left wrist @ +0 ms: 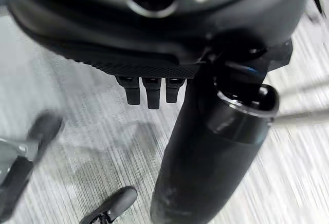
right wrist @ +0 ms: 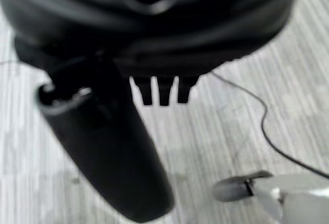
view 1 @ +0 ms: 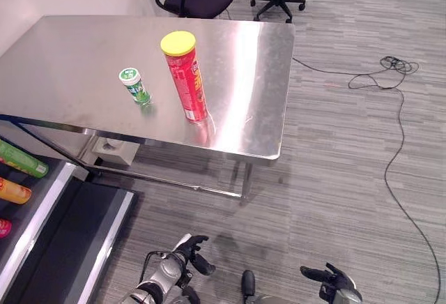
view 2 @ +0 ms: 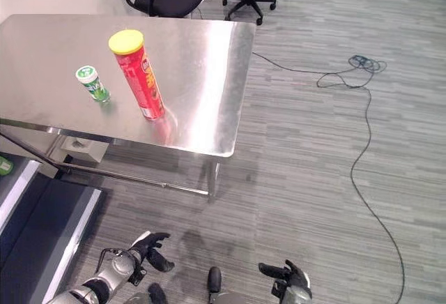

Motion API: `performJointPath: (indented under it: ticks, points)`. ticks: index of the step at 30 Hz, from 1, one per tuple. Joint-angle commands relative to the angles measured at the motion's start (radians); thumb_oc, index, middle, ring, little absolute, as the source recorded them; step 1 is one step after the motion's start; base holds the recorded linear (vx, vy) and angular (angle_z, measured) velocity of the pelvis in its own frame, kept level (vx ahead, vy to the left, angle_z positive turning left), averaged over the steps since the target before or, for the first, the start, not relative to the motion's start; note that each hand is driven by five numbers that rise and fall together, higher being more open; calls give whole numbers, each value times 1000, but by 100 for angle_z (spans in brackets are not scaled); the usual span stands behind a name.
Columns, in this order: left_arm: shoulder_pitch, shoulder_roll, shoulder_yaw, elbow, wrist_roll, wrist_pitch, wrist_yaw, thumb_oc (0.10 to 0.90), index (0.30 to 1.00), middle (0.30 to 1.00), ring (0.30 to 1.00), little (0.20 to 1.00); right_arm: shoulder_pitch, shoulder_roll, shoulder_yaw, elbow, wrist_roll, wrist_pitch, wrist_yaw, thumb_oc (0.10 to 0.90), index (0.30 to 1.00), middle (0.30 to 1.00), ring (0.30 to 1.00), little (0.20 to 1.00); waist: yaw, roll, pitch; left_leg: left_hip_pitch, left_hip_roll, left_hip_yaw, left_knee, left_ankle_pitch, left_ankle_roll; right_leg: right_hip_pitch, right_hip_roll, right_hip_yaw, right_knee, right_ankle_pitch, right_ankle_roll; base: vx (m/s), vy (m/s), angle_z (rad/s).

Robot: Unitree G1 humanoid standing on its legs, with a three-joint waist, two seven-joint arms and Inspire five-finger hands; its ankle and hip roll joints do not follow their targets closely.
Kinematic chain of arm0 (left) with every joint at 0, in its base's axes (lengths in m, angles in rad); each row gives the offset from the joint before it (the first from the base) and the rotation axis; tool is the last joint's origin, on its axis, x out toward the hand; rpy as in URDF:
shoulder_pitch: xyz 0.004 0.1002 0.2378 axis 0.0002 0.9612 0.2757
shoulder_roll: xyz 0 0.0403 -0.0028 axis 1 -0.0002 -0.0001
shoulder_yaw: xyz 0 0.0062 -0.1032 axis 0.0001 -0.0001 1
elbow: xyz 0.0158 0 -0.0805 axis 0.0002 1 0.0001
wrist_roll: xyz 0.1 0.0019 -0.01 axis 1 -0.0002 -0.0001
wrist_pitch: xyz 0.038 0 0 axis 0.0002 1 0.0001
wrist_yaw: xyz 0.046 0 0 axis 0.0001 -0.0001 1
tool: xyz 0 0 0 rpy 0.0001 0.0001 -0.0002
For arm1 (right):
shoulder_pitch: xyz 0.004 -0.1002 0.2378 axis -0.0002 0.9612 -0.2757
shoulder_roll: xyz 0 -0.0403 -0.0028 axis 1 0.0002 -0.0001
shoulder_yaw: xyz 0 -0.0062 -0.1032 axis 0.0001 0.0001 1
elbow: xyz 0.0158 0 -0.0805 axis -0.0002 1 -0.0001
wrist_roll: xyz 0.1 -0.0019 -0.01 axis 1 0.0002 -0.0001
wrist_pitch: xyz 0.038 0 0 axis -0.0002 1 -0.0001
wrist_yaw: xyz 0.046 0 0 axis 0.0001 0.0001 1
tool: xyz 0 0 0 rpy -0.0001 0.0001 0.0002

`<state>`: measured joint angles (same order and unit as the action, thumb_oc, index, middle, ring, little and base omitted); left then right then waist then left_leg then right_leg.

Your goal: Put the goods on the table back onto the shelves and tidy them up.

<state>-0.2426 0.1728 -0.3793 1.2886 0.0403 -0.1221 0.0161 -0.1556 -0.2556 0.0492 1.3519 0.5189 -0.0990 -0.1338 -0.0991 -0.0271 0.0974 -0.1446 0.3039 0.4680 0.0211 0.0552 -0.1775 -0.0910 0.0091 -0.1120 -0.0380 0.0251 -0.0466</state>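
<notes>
1. Left eye view: the left robot hand [view 1: 189, 251] and right robot hand [view 1: 327, 276] hang low over the floor, both empty with fingers relaxed. Well ahead of them on the steel desk [view 1: 70, 60] stand a tall red can [view 1: 186, 76] with a yellow lid and, just beside it toward the left robot hand's side, a small green bottle [view 1: 135, 85].
2. Farther left of the left robot hand, shelves [view 1: 42, 213] carry a green bottle [view 1: 22, 159] and an orange bottle [view 1: 14, 192].
3. Left wrist view: fingers straight, holding nothing.
4. Right wrist view: fingers straight, nothing held.

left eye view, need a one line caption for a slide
Red canister and small green bottle stand on the steel table; both hands, left hand and right hand, hang low, holding nothing.
</notes>
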Motion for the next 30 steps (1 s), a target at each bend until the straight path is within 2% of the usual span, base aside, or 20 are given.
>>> performJointPath:
  ticks: [1,5,7,8,9,11,12,13,14,15,16,18,19,20,22,23,24,27,28,30]
  points:
    - [-16,10,-7,1,1,-14,36,800,900,900,900,900,49,-57,-66,25,-39,4,-17,800,900,900,900,900,23,25,12,26,33,-100,-65,103,17,-43,-108,77,65,-84,155,138,514,-70]
    - [-24,10,-15,11,13,-14,48,800,900,900,900,900,45,-75,-86,33,-28,10,-20,800,900,900,900,900,19,37,4,14,74,-163,-102,123,-10,-64,-143,119,55,-78,180,81,338,-73]
    - [-35,11,-29,6,28,-18,55,800,900,900,900,900,30,-82,-91,33,-24,11,-23,800,900,900,900,900,20,49,4,6,69,-164,-98,103,-18,-67,-173,136,36,-63,205,128,525,-31]
    - [-67,10,-67,5,65,-18,55,800,900,900,900,900,20,-80,-97,36,-19,15,-27,800,900,900,900,900,11,60,7,-9,53,-142,-82,86,-26,-56,-216,139,0,-33,225,105,463,-13]
    - [-67,10,-67,5,65,-18,55,800,900,900,900,900,20,-80,-97,36,-19,15,-27,800,900,900,900,900,11,59,7,-10,52,-141,-81,85,-25,-56,-217,139,-1,-33,225,129,466,-16]
    - [-90,20,-79,3,67,-18,49,800,900,900,900,900,24,-75,-113,37,-3,16,-27,800,900,900,900,900,4,59,4,-41,6,-151,-52,57,-12,-53,-265,138,-19,0,244,141,477,0]
    - [-113,31,-77,0,49,-21,52,800,900,900,900,900,23,-55,-123,23,18,17,-15,800,900,900,900,900,-1,52,1,-60,-57,-156,-42,26,15,-74,-314,151,-19,55,263,144,594,12]
    - [-122,37,-66,0,33,-21,55,800,900,900,900,900,17,-45,-125,28,20,22,-14,800,900,900,900,900,-4,44,-2,-62,-91,-154,-51,14,32,-93,-334,160,-13,99,270,119,593,13]
    - [-121,56,-34,5,-3,-18,63,800,900,900,900,900,8,-25,-123,36,18,25,-20,800,900,900,900,900,-2,28,-8,-48,-137,-134,-82,1,57,-133,-354,157,2,184,276,68,386,-6]
    - [-112,64,-13,7,-26,-17,68,800,900,900,900,900,6,-20,-120,34,21,23,-24,800,900,900,900,900,4,22,-11,-38,-151,-112,-96,-3,68,-149,-368,119,11,238,277,50,264,-42]
    - [-112,65,-13,7,-26,-17,68,800,900,900,900,900,6,-20,-120,34,22,23,-24,800,900,900,900,900,4,21,-12,-39,-152,-110,-96,-4,68,-149,-368,120,9,240,278,102,218,-98]
    - [-82,77,24,12,-59,-15,82,800,900,900,900,900,4,-5,-118,15,28,15,-34,800,900,900,900,900,29,27,-17,-15,-157,-62,-108,-44,71,-151,-383,-34,46,261,289,61,251,-81]
    - [-71,82,33,11,-69,-13,85,800,900,900,900,900,10,3,-114,4,30,10,-37,800,900,900,900,900,32,30,-19,-10,-156,-36,-108,-46,74,-139,-373,-90,56,242,289,-28,280,-52]
    - [-57,82,32,14,-70,-13,84,800,900,900,900,900,18,7,-112,-6,32,3,-43,800,900,900,900,900,24,28,-24,-5,-162,-17,-108,-52,76,-136,-345,-100,79,212,287,21,304,-72]
    - [-40,81,36,19,-68,-12,75,800,900,900,900,900,48,11,-113,-14,30,-9,-44,800,900,900,900,900,-2,30,-26,9,-170,-2,-108,-52,86,-149,-241,-19,117,116,261,52,267,-60]
    - [-38,81,37,19,-67,-12,75,800,900,900,900,900,50,11,-112,-15,29,-9,-45,800,900,900,900,900,0,30,-26,12,-168,1,-108,-53,84,-151,-239,-16,123,110,259,70,253,-33]
    - [-35,89,49,29,-57,-10,71,800,900,900,900,900,57,6,-111,-27,28,-25,-61,800,900,900,900,900,-10,39,-21,26,-174,16,-108,-63,93,-148,-153,39,129,24,237,63,202,-25]
    - [-38,89,60,36,-47,-9,69,800,900,900,900,900,89,-4,-139,-109,55,-69,-97,800,900,900,900,900,-34,43,-9,45,-196,18,-108,-92,103,-164,-65,97,133,-27,226,87,140,-21]
    - [-44,79,58,30,-7,-13,84,800,900,900,900,900,150,-29,-192,-263,64,-108,-136,800,900,900,900,900,-66,47,6,57,-215,-3,-108,-101,112,-180,-31,171,146,-34,229,135,66,-13]
    - [-43,68,56,22,28,-14,90,800,900,900,900,900,205,-57,-243,-410,41,-135,-176,800,900,900,900,900,-75,49,10,78,-229,-8,-108,-105,116,-159,-16,194,118,-22,218,123,35,22]
